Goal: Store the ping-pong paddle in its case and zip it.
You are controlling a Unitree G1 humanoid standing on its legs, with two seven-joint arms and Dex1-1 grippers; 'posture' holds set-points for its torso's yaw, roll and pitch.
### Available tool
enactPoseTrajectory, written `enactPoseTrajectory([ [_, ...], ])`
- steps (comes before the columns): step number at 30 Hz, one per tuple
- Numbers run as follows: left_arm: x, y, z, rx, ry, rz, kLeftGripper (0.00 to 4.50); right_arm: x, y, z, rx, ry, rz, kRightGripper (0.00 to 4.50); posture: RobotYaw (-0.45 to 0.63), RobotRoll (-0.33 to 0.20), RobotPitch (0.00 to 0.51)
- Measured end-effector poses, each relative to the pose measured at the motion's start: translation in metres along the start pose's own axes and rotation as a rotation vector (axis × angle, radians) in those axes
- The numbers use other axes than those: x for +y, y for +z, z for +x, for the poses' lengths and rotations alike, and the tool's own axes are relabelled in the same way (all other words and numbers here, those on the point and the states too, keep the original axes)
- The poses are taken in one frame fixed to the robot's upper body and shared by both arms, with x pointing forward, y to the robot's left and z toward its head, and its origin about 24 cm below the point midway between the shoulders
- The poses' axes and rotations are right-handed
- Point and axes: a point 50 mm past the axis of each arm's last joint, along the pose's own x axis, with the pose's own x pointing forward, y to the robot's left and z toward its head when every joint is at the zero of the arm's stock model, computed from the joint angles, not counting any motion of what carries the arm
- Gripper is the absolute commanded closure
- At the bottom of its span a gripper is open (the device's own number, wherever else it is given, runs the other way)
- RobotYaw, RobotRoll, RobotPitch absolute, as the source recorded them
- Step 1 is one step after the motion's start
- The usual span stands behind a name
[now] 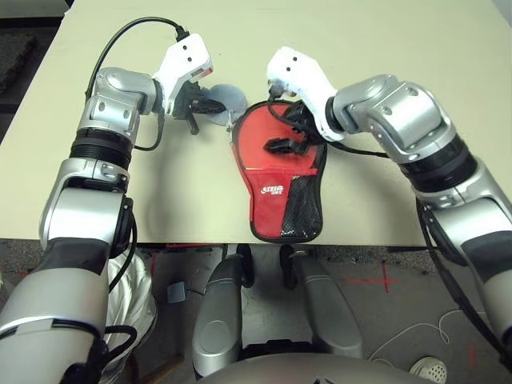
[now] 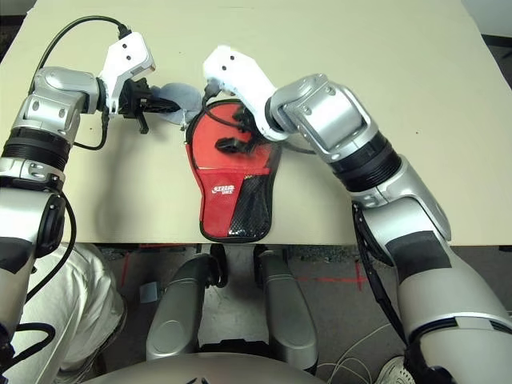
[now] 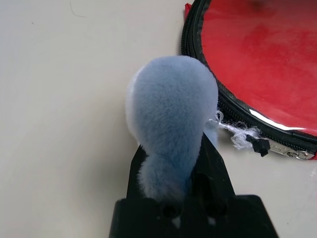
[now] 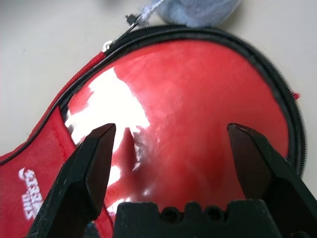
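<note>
Here, one red case (image 1: pixel 280 152) lies just right of centre in the left eye view; likely light and soft, its clear panel slippery, so grip the stiffer zip trim (image 4: pixel 218 33). The left gripper (image 3: pixel 171 148), upper left, is clamped on one fuzzy pouch (image 3: pixel 173 99) tied by the zip pull (image 3: pixel 285 149). The right gripper's (image 4: pixel 171 134) jaws stand wide apart over the case. I cannot make out a separate paddle.

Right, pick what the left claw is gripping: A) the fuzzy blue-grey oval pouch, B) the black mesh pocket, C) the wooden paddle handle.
A: the left claw is closed on the fuzzy blue-grey oval pouch, beside the red fabric case.
</note>
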Motion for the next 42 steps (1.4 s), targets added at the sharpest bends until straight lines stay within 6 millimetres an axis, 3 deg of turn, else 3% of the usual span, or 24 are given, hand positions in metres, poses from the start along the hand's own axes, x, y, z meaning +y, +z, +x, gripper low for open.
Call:
enactPoseTrajectory([
  [11,0.000,0.000,-0.002,0.007,0.010,0.002,4.21,0.023,0.002,-0.015,0.029,0.082,-0.090,0.00,-0.10,0.000,0.360],
  [17,-0.004,-0.002,-0.005,0.001,0.026,-0.012,4.21,0.033,-0.008,-0.008,0.068,0.105,-0.110,0.00,-0.10,0.000,0.363],
  [27,-0.013,0.003,-0.008,-0.018,0.009,0.002,4.21,0.032,-0.016,0.000,0.102,0.071,-0.166,0.00,-0.10,0.000,0.365],
  [42,-0.020,0.010,-0.017,-0.009,-0.003,0.007,4.21,0.029,-0.013,0.009,0.080,0.062,-0.215,0.00,-0.10,0.000,0.369],
])
